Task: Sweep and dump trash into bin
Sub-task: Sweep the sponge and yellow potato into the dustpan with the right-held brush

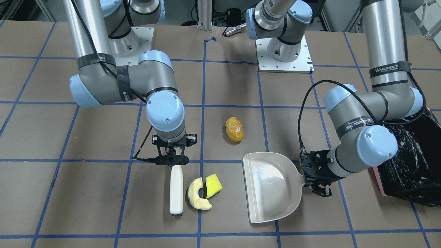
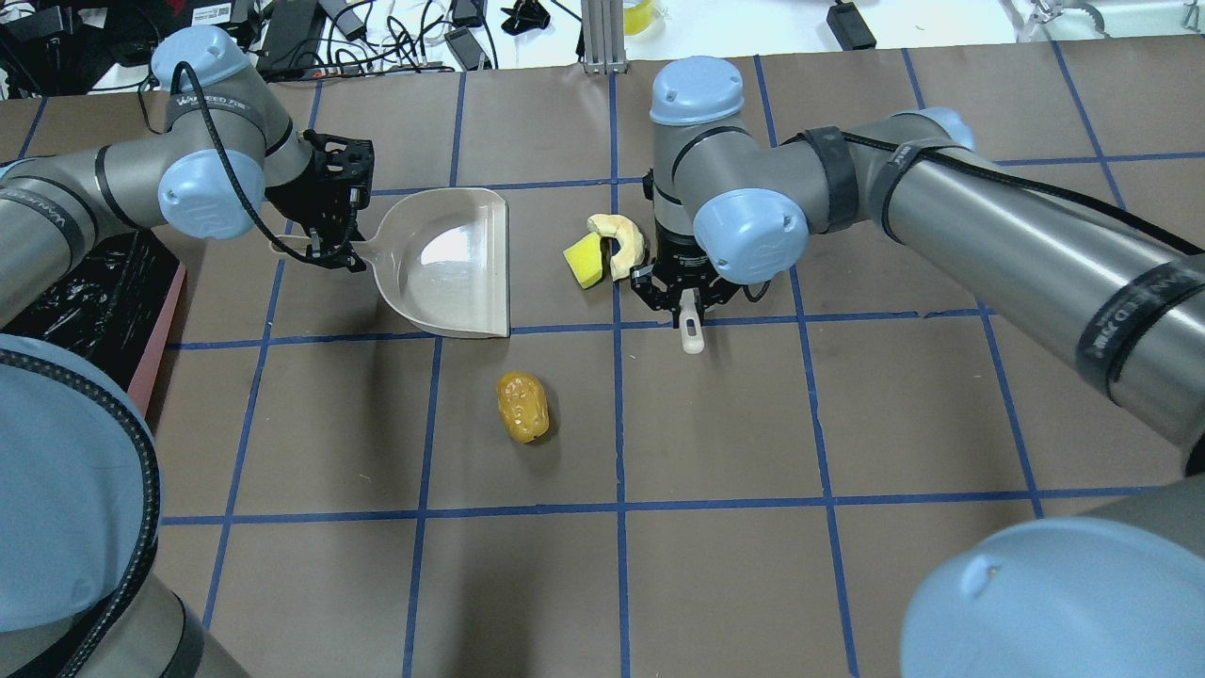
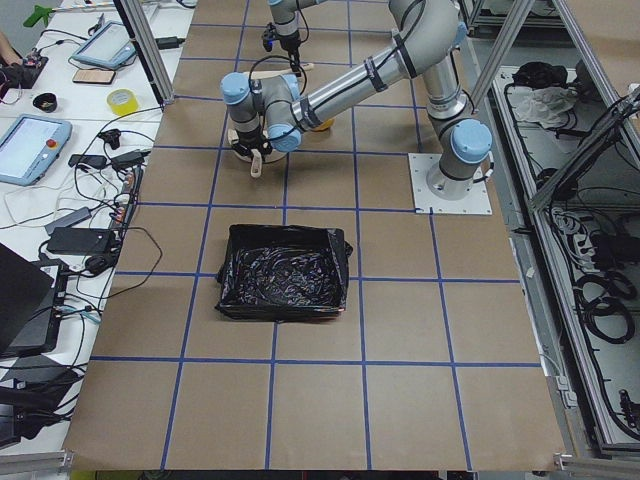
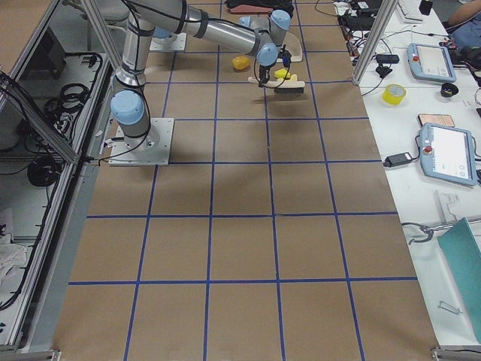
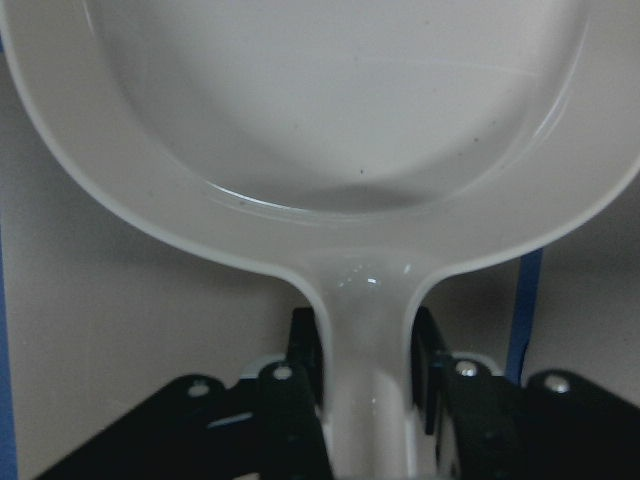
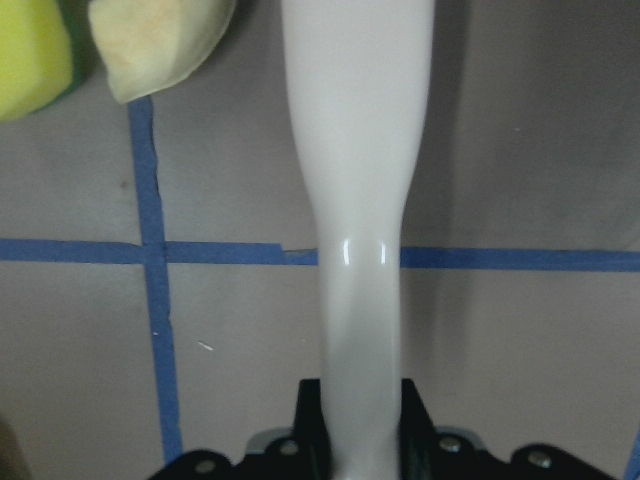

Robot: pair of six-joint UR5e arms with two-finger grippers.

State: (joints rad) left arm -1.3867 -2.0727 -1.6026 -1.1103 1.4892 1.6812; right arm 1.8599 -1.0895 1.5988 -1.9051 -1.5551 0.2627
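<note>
My left gripper [image 1: 311, 177] is shut on the handle of the beige dustpan [image 1: 272, 186], which lies flat on the table with its mouth towards the trash. My right gripper [image 1: 171, 160] is shut on the white brush [image 1: 176, 189], which lies beside the pale melon-like slice [image 1: 197, 194]. The slice touches the yellow-green sponge wedge [image 1: 213, 185], and both sit between the brush and the dustpan. The orange-brown potato-like lump [image 1: 234, 129] lies apart, nearer the robot. The pink bin with its black bag [image 1: 410, 162] stands behind my left arm.
The table is brown with a blue tape grid. In the exterior left view the bin [image 3: 283, 272] stands over a crossing of grid lines near the table's middle. The two arm bases are bolted at the robot's side. Cables and tablets lie on benches beyond the table edges.
</note>
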